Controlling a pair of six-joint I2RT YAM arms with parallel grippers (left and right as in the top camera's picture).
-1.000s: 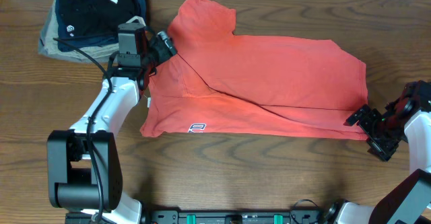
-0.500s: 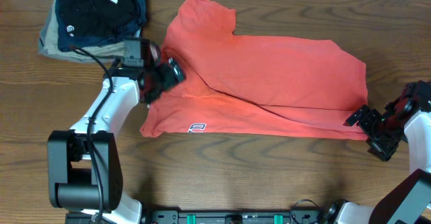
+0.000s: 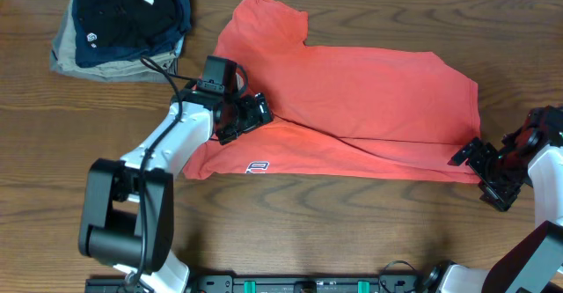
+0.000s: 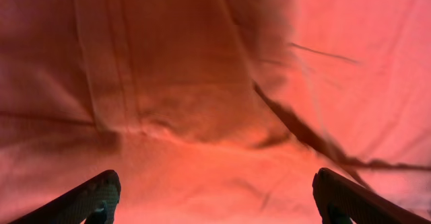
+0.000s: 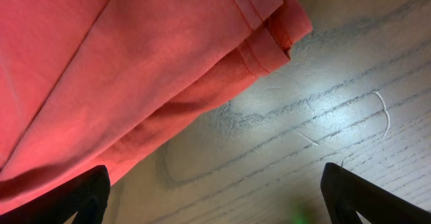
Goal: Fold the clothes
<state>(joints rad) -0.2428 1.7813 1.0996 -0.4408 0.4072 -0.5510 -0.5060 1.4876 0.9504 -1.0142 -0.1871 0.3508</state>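
The clothes, a coral-red T-shirt (image 3: 369,99), lie partly folded across the middle of the table, with a sleeve at the back (image 3: 264,16) and a small white mark near the front hem (image 3: 257,166). My left gripper (image 3: 253,120) hovers open over the shirt's left part. In the left wrist view only creased red cloth (image 4: 202,103) lies below the left gripper (image 4: 215,197), with nothing between the fingers. My right gripper (image 3: 477,174) stands open just off the shirt's right front corner. In the right wrist view that corner (image 5: 269,42) lies ahead of the right gripper (image 5: 215,197), over bare wood.
A stack of folded navy and khaki garments (image 3: 123,20) sits at the back left corner. Bare wooden table (image 3: 352,231) runs along the front. The table's back edge lies just past the sleeve.
My left gripper has moved right and toward the front, from the shirt's left edge to above its left part. The right arm and the shirt have stayed still.
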